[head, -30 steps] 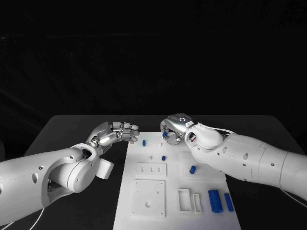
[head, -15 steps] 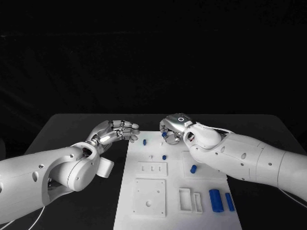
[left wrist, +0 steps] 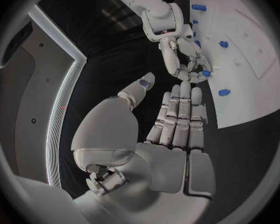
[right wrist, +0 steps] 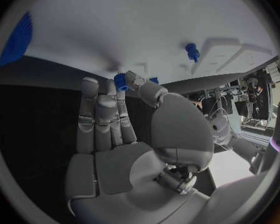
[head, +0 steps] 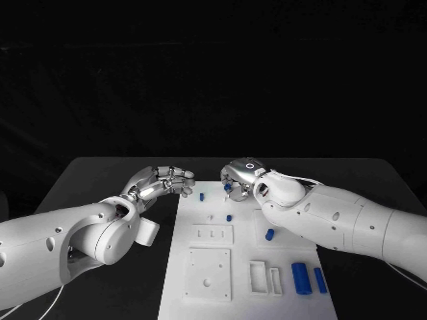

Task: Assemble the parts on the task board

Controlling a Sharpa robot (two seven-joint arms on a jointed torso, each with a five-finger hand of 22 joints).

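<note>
On the near end of the task board (head: 206, 297), toward six o'clock, two long blue parts (head: 299, 278) lie loose beside empty slots, presumably waiting their turn. Mid-board, a short blue peg (head: 269, 234) rests apart. At the far edge, about twelve o'clock, the right hand (head: 241, 177) pinches a small blue part (right wrist: 120, 80) at its fingertips, apparently poised to seat it. The left hand (head: 161, 184) hangs beside the board's eleven o'clock corner, fingers loosely extended, holding nothing. No readable writing shows.

**Arm and Hand Construction**

Both arms (head: 50, 243) have smooth white shells with small dark round fastener holes. Each hand, left hand (head: 161, 183) and right hand (head: 241, 175), has silver segmented fingers. The right hand's back carries a small ring marking.
</note>
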